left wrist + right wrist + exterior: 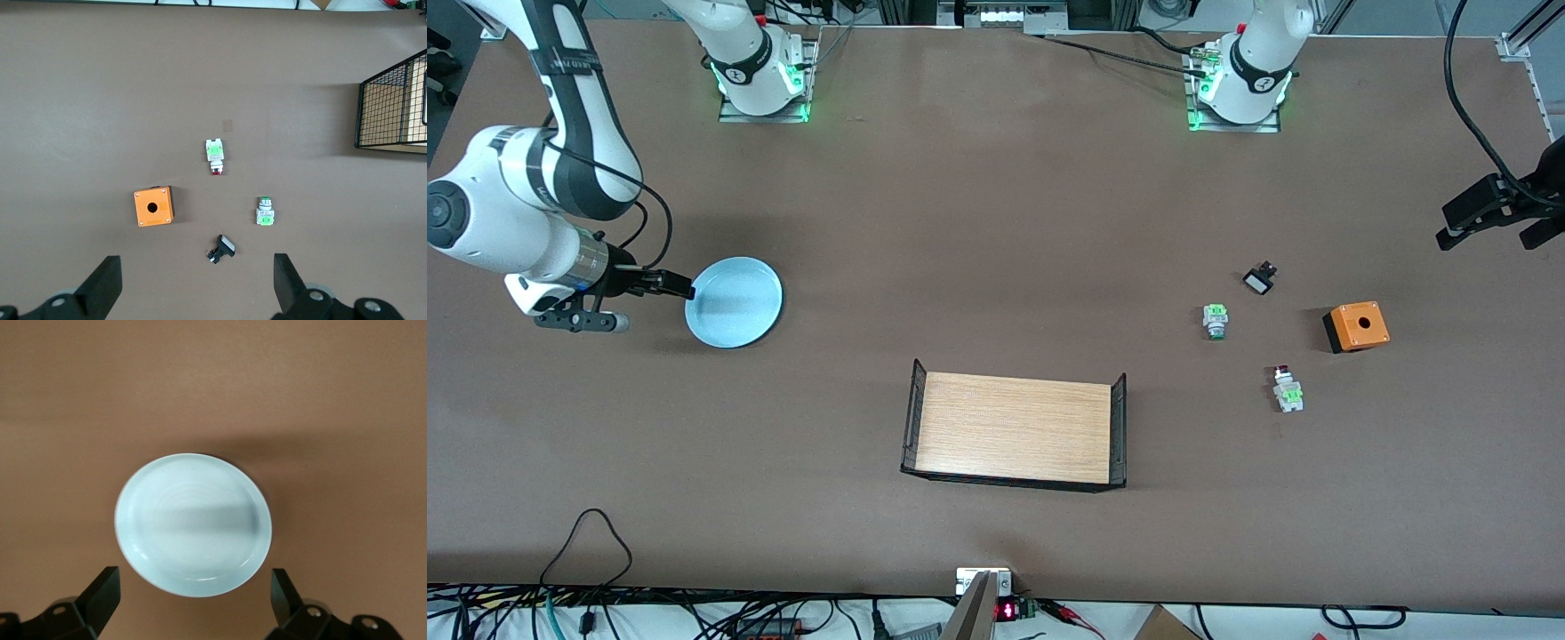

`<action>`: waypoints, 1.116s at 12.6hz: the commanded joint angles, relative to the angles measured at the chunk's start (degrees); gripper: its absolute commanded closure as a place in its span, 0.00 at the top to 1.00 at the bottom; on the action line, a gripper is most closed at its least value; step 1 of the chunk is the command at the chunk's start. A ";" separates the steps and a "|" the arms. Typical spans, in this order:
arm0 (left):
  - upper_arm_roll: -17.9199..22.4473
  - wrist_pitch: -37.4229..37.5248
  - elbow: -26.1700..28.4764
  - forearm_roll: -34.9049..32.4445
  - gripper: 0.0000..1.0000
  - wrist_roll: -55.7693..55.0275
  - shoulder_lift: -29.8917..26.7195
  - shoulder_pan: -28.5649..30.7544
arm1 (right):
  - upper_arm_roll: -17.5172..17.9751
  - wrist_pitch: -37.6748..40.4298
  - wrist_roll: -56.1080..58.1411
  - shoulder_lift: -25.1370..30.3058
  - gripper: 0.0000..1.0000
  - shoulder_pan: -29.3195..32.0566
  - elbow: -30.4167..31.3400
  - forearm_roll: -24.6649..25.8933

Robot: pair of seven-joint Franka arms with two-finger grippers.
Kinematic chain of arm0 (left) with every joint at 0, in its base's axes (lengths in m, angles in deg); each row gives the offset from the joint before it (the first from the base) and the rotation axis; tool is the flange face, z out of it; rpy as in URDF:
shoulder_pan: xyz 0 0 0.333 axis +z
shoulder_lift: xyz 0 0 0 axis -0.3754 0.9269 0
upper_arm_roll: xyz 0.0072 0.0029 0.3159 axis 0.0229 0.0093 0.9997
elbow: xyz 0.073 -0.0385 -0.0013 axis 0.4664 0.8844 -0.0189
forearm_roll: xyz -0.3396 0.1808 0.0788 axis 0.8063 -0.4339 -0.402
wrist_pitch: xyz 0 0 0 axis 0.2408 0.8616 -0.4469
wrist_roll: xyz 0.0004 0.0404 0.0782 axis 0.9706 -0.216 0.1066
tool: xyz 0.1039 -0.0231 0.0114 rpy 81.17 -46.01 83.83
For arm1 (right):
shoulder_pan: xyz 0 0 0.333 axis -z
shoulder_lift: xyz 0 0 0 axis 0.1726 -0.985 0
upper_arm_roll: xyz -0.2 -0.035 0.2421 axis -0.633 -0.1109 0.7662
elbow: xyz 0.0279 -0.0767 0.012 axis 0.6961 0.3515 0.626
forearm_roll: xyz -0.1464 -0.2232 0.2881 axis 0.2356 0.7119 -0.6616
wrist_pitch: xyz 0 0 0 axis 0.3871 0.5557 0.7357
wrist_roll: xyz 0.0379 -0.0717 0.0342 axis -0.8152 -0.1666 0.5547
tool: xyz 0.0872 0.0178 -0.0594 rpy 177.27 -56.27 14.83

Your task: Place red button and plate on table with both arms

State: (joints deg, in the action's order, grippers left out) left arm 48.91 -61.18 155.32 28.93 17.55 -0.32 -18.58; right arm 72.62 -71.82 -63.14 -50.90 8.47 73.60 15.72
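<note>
Right claw [193,603]: fingers spread apart, holding nothing. In the front view it is raised over the worktop, just beside the rim of the plate [734,301] at the right arm's end of the worktop [996,222]. In the right wrist view the plate lies between the open fingers but apart from both.

Plate: flat on the worktop, upright, empty. Judged stiff, glazed and smooth, so likely slippery, and liable to chip if knocked or dropped. The shallow raised rim is the only purchase. A pinch across the rim edge nearest the claw looks the sound hold. A one-sided grip will let the plate's own weight lever it downward, so a firm clamp is advised.

Left claw [1489,213]: fingers wide apart, empty, raised over the worktop's edge at the left arm's end, well apart from the parts.

Red button [1287,388]: lying on its side on the worktop, nearer to the front camera than the green-white switch [1215,320] and the orange box [1356,325]. The small black-and-white part [1260,279] lies farther off. Judged light, hard and rigid. Best gripped across the square green-and-white body, not the rounded red cap, which could roll out.

The wooden tray [1014,429] stands mid-worktop, empty.
</note>
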 commanded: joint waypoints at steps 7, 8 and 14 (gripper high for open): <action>0.17 0.95 -0.76 -0.54 1.00 -0.60 -0.39 -0.48 | -0.25 24.40 -7.53 -0.25 1.00 -4.68 -26.02 7.86; 0.17 0.95 -0.76 -0.54 1.00 -0.60 -0.39 -0.48 | -0.25 25.02 -7.53 -0.08 1.00 -4.60 -27.42 8.22; -0.01 1.56 -0.76 -0.54 1.00 -0.51 -0.39 -0.48 | -1.22 28.36 -6.47 0.10 1.00 -1.70 -31.39 8.22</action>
State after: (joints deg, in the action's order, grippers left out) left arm 48.88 -61.03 155.31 28.93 17.54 -0.32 -18.71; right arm 71.43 -44.88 -69.90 -50.15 5.36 43.84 23.29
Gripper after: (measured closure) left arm 0.000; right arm 0.000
